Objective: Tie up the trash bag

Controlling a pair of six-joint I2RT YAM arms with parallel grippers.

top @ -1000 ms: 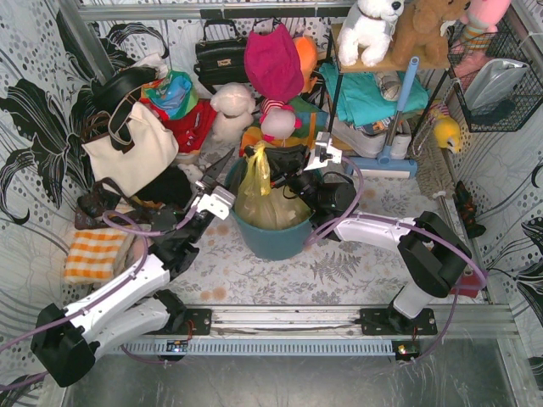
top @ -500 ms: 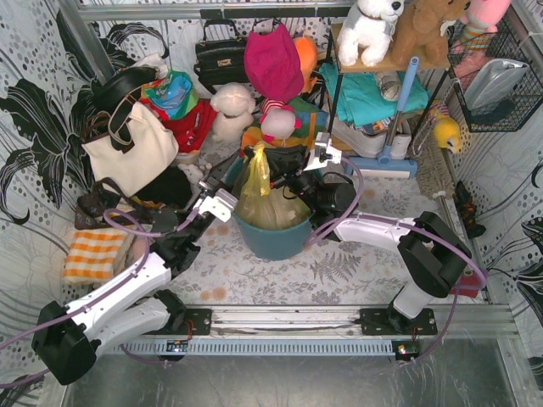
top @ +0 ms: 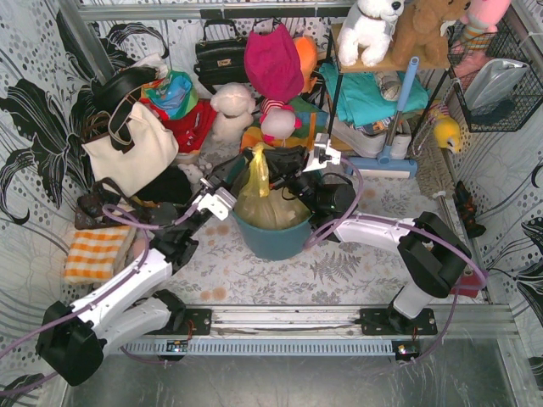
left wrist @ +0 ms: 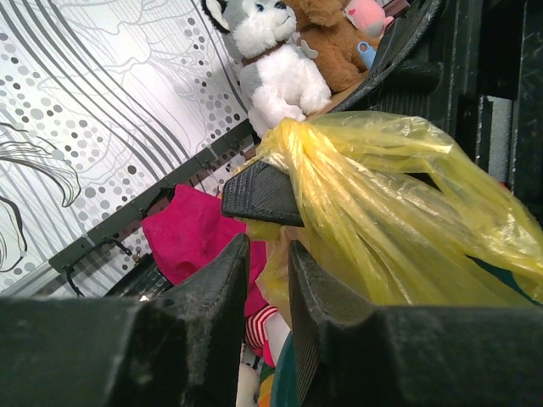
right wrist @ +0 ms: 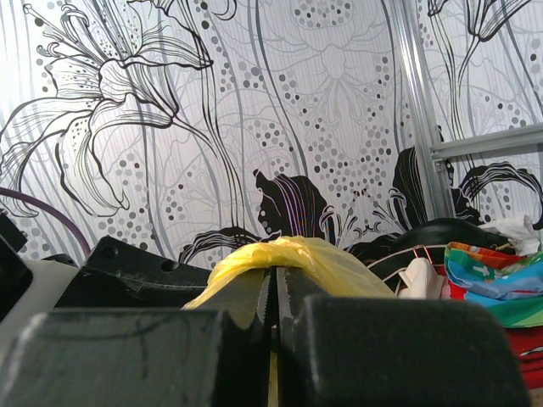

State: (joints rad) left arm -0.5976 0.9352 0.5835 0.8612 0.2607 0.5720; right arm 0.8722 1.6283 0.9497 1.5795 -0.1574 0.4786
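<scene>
— Two questions: where is the bag, and who has it?
— The trash bag (top: pixel 266 205), thin yellow film, sits in a teal bin (top: pixel 273 243) on the tabletop (top: pixel 254 273), its top drawn up into a strip. The right claw (right wrist: pixel 274 284) is clamped on a fold of plastic. The left claw (left wrist: pixel 270 254) is just beside the strip, jaws a sliver apart, nothing clearly between them.
— How will it handle?
— Probably light, limp, slippery and easily torn. Take a handle strip, not the body.
</scene>
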